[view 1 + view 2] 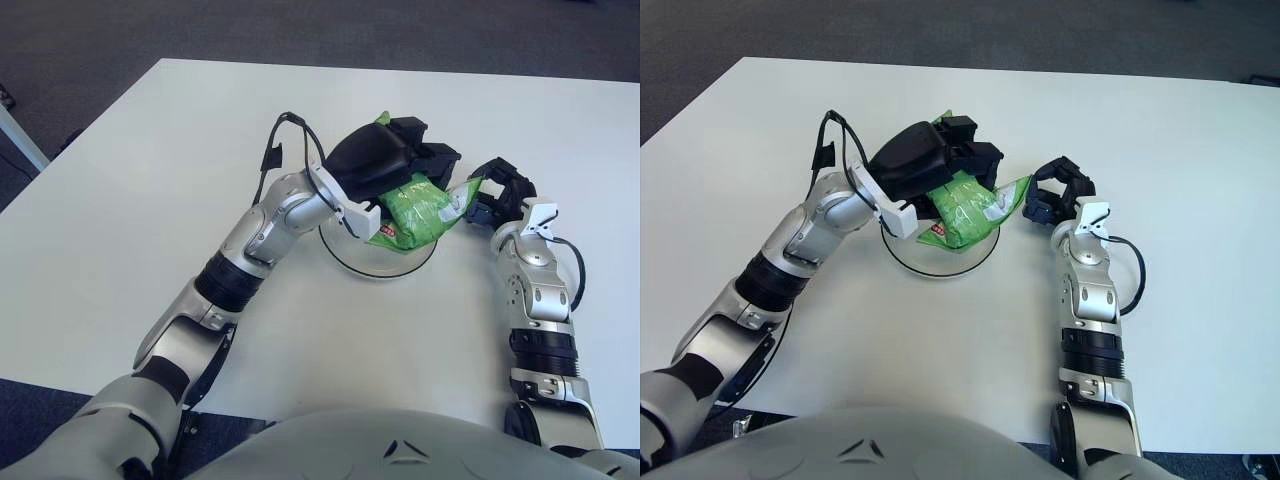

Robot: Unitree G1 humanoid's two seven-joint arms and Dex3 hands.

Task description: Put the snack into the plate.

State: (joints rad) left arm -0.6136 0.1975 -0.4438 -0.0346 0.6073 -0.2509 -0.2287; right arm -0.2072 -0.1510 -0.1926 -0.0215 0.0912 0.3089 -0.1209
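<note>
A green snack bag (420, 206) lies over the white plate with a dark rim (380, 262) in the middle of the table. My left hand (400, 165) covers the bag from above, its dark fingers curled around the bag's upper edge. The bag's right corner sticks out past the plate toward my right hand (497, 192). That hand shows just right of the plate with its fingers curled, close to the bag's corner; whether it touches the corner I cannot tell. Most of the plate is hidden under the bag and the left hand.
The white table (130, 180) spreads wide to the left and behind the plate. Its far edge meets dark carpet (300, 25). A black cable (272, 155) loops off my left wrist.
</note>
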